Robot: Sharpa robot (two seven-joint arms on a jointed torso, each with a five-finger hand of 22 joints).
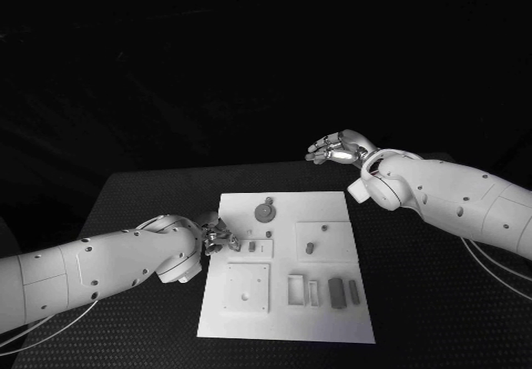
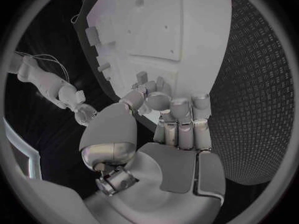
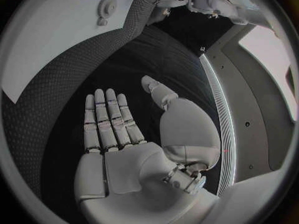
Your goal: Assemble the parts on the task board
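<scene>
Left hand [image 1: 217, 235] sits at the left edge of the task board [image 1: 327, 323], about level with the middle row of fittings. In the left wrist view its fingers [image 2: 181, 127] are curled in over the board's edge, tips close to a small part [image 2: 142, 77] standing just beyond them. Cannot tell whether anything is pinched between them; the fingertips hide the contact.

Task board lies in the middle of the bench [image 1: 144, 196], long axis running away from the robot. On it, left to right: a square plate [image 1: 246, 288] near the left side, a gear-like round part [image 1: 265, 210] toward the far end, a small peg [image 1: 309, 247] mid-board, upright rectangular parts [image 1: 335, 293] at the near right.

Right hand [image 1: 339, 148] hovers beyond the board's far right corner, well apart from it, fingers [image 3: 106, 122] together and partly curled, palm bare, holding nothing.

Judgement: the left hand is much the nearer to the parts; the small pieces lie just to its right, so the next move looks like its own.
</scene>
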